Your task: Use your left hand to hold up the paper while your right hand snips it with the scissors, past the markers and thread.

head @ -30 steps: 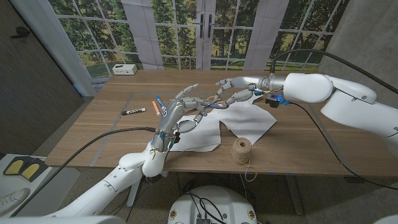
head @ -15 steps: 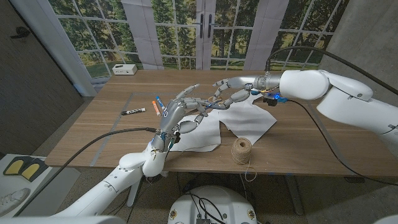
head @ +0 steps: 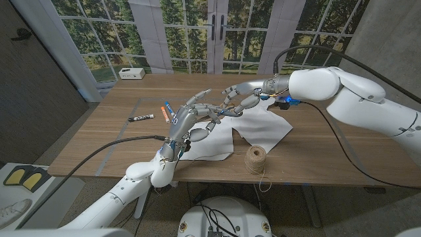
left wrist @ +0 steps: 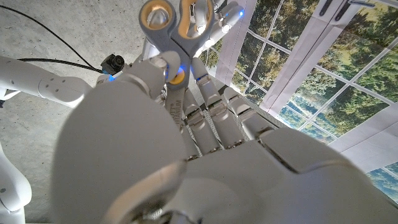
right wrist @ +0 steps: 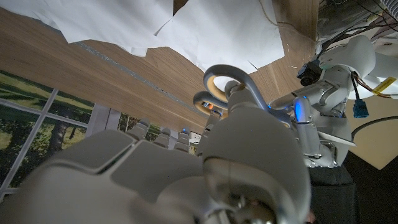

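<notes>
My left hand [head: 193, 120] is raised above the table's middle, and its thumb and fingers pinch the scissors [head: 219, 112] near the pivot. The grey, orange-lined handles [left wrist: 174, 18] stick out past its fingertips. My right hand [head: 240, 99] comes in from the right, with its thumb right at the handle loops [right wrist: 222, 82]. It does not grip them. The white paper [head: 263, 125] lies flat on the table under both hands, and neither hand touches it.
A ball of twine [head: 256, 158] stands near the front edge beside the paper. A black marker [head: 140, 118], an orange marker [head: 162, 110] and a blue marker [head: 168, 107] lie to the left. A white box [head: 131, 73] sits at the back left.
My right arm has drawn a little to the left, bringing its hand closer against the scissors' handles. The left hand has held still with the scissors.
</notes>
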Motion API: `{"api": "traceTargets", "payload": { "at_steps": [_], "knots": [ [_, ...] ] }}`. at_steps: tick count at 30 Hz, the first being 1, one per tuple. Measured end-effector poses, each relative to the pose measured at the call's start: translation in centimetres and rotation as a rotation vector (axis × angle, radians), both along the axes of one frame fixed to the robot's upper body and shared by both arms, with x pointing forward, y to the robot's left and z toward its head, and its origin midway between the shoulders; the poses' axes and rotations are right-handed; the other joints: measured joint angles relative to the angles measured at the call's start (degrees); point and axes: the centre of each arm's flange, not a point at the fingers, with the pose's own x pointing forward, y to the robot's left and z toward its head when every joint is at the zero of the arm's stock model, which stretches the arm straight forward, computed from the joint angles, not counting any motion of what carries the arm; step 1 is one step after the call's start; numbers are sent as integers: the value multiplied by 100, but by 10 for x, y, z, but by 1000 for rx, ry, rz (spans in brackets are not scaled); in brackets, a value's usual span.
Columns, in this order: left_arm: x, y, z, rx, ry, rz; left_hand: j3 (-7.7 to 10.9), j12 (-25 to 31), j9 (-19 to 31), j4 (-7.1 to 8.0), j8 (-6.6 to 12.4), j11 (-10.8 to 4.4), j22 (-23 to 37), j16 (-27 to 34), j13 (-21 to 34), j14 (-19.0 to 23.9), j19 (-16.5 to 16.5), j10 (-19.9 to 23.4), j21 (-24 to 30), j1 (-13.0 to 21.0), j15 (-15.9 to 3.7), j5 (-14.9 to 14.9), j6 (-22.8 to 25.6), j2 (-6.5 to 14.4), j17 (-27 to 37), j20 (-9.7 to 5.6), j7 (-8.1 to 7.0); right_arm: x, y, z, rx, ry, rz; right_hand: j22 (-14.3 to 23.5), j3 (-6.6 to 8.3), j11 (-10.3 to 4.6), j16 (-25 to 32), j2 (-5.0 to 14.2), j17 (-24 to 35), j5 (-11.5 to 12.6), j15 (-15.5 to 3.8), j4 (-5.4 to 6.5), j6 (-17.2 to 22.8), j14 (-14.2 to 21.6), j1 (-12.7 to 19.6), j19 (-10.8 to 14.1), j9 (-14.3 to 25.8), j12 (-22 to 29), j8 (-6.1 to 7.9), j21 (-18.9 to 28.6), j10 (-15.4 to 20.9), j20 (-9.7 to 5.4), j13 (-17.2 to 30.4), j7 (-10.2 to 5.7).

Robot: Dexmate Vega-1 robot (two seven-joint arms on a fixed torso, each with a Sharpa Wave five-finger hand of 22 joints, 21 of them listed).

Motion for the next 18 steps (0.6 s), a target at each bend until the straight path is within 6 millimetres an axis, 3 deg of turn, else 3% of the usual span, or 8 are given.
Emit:
{"api": "traceTargets", "payload": {
  "at_steps": [8,11,15,18],
  "knots": [
    [-1,-1,0,1,-2,-2,1,-16,28,-1,-1,21,0,0,3,0,0,21,0,2,0,0,-21,2,0,0,-21,5,1,2,-18,14,-5,0,0,-55,0,-32,0,-21,1,0,-61,0,32,2,3,0,-50,0,37,-16,0,-60],
    [-2,-1,-1,2,-1,-1,1,-33,30,-1,-2,23,0,0,127,0,0,22,0,4,0,0,-21,2,0,0,-21,5,1,2,-22,21,-4,0,14,-167,0,-7,0,-36,1,14,-2,1,86,2,-21,47,-72,0,109,-16,0,-70],
    [-3,-2,-2,2,-1,-2,1,-33,54,-1,27,24,0,0,128,0,0,23,0,11,0,-5,-20,10,0,0,-20,8,-1,4,-18,28,-5,0,11,-297,23,-24,0,-43,2,35,453,1,144,2,-92,106,64,0,243,-15,0,-70],
    [-3,-2,-3,1,0,-1,1,-32,50,-1,28,24,0,0,128,0,0,24,0,19,0,-10,-20,18,-1,0,-20,9,-1,4,-17,28,-2,0,-43,-273,23,-24,0,-88,2,89,849,1,144,2,-93,161,207,28,429,-15,0,-21]
  ]
}}
